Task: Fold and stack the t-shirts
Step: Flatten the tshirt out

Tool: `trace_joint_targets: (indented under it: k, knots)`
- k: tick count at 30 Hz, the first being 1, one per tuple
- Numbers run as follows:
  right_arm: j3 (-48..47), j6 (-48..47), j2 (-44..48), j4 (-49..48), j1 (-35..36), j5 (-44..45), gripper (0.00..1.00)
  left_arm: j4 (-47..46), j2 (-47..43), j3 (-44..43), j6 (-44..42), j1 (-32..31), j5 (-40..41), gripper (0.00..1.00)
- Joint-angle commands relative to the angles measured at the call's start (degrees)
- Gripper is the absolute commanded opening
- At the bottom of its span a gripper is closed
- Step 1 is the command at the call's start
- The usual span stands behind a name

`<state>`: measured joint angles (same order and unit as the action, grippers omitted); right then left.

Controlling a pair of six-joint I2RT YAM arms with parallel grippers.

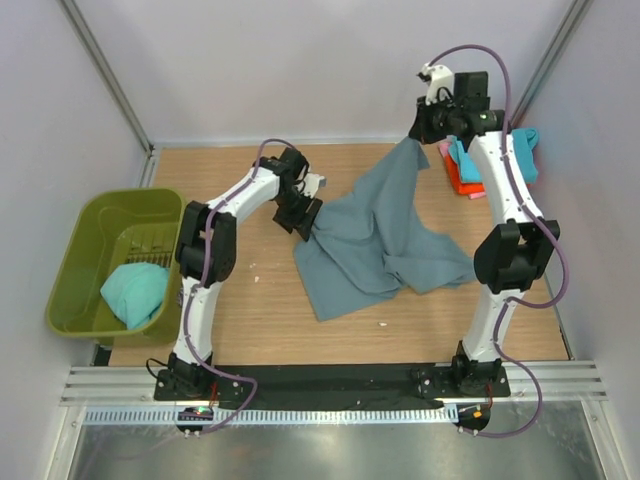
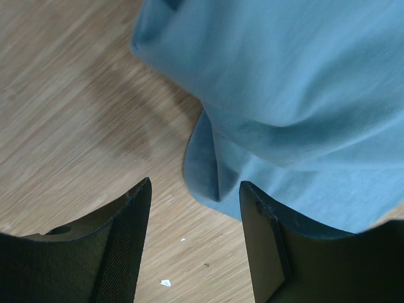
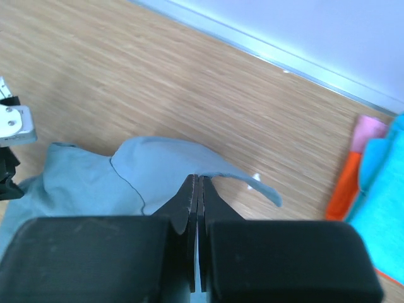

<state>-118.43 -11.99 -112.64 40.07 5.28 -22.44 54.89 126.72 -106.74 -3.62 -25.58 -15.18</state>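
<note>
White arms (image 1: 193, 325) with black joints (image 1: 205, 245), purple cables (image 1: 506, 90), black-fingered left claw (image 2: 196, 184).

The large t-shirt (image 1: 375, 240) lies spread across the middle of the table (image 1: 250, 310), its far corner drawn up toward the back right, where it is pinched in the right gripper (image 1: 420, 135). The left gripper (image 1: 303, 222) hangs at the shirt's left edge, with the hem just ahead of its spread fingers. A stack of folded t-shirts (image 1: 465, 182) sits in the table's far right corner, behind the right arm, and off the table's left side stands the tub (image 1: 70, 270), with a bundled t-shirt (image 1: 135, 292) in its near end.
</note>
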Motion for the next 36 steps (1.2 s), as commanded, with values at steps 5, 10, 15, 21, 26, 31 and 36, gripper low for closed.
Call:
trace_joint_targets:
  k: [5,10,15,21,26,31,36]
  knots:
    - [0.48,-1.20,4.97,-1.84,-1.50,1.52,0.01,2.41,2.75,-3.30,0.28,0.27,-4.59,0.57]
    - [1.36,-1.20,4.54,-2.37,-1.94,1.61,0.01,2.85,3.18,-3.12,-0.86,0.36,-7.66,0.29]
    - [0.31,-1.46,4.27,-2.55,-2.73,3.54,0.01,4.17,0.39,-2.86,-1.74,0.53,-7.24,0.00]
    - [-4.43,-1.90,7.51,-3.51,-4.58,5.47,0.01,3.29,-15.14,-3.47,-3.14,5.97,-0.30,0.00]
    - [-4.53,-4.62,12.61,-5.09,-6.95,6.26,0.01,3.20,-24.75,-9.17,-7.88,12.04,4.19,0.00]
    - [-4.18,-3.57,17.96,-4.04,-7.30,4.95,0.01,5.38,-32.92,-9.54,-10.19,12.31,3.67,0.00]
    - [3.71,-3.22,25.79,-2.81,-7.21,3.02,0.01,8.04,-40.92,-0.71,-9.56,12.23,0.68,0.00]
